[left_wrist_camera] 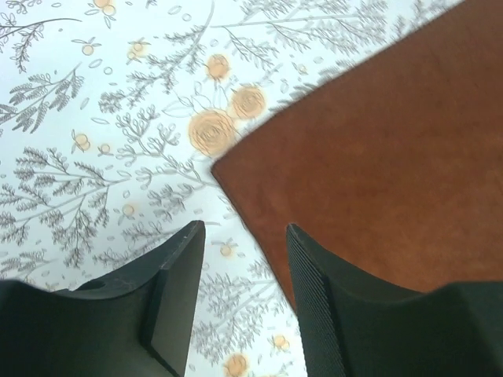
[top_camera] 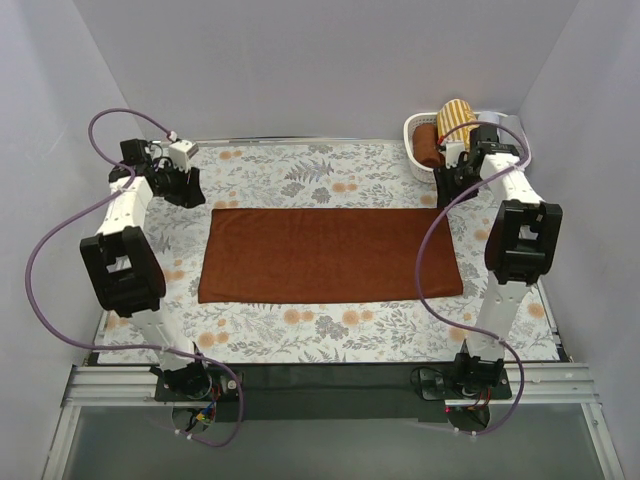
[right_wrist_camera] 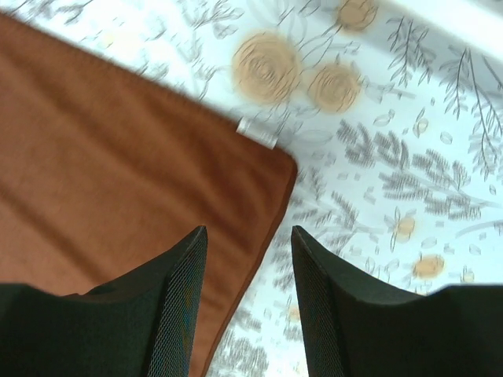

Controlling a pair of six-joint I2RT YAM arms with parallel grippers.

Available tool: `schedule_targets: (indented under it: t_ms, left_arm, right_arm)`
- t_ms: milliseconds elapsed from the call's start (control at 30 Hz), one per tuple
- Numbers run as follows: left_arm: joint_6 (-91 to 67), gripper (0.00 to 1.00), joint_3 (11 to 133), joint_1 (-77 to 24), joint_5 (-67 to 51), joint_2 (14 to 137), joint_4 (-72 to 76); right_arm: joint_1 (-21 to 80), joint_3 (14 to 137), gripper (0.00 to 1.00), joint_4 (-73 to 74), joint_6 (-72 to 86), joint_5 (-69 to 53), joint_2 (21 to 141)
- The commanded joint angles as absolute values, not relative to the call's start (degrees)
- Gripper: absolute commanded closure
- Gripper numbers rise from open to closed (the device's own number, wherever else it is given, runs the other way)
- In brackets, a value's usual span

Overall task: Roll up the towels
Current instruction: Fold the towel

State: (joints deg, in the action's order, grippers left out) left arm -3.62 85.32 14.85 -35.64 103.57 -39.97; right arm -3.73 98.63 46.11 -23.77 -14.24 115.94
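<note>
Behind right arm (top_camera: 520,240) | yellow striped towel (top_camera: 458,112) partly hidden | rust towel (top_camera: 330,255) flat

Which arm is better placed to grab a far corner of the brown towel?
Right, marginally: the right pincer, open, hangs over the edge of the brown towel by its corner. The left pincer, also open, is mostly over tablecloth.

rust-brown towel (top_camera: 330,254) flat and unrolled at centre; mustard-yellow striped towel (top_camera: 458,117) rolled, in far-right basket (top_camera: 409,128)

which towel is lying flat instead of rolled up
The long rust-brown towel, spread flat mid-table; the yellow striped towel is rolled up in the white basket at the far right corner.
</note>
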Motion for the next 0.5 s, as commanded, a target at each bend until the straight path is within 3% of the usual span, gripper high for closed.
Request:
schedule_targets:
  t_ms: [0,233,467]
  left_arm:
    - [-6.06,0.57,90.77,15.03,-36.57,107.48,-37.53]
    - [-5.98,0.55,97.46,15.12,-35.42,116.8,-40.6]
    - [-6.42,0.54,99.49,15.12,-34.8,121.11,-40.87]
  right_arm:
    - [-3.78,104.93,0.55,44.47,-20.74,-12.4,120.22]
    - [-3.87,111.18,0.55,43.95,-19.43,-9.23,127.17]
    - [-3.87,110.92,0.64,44.03,-18.72,-11.33,130.25]
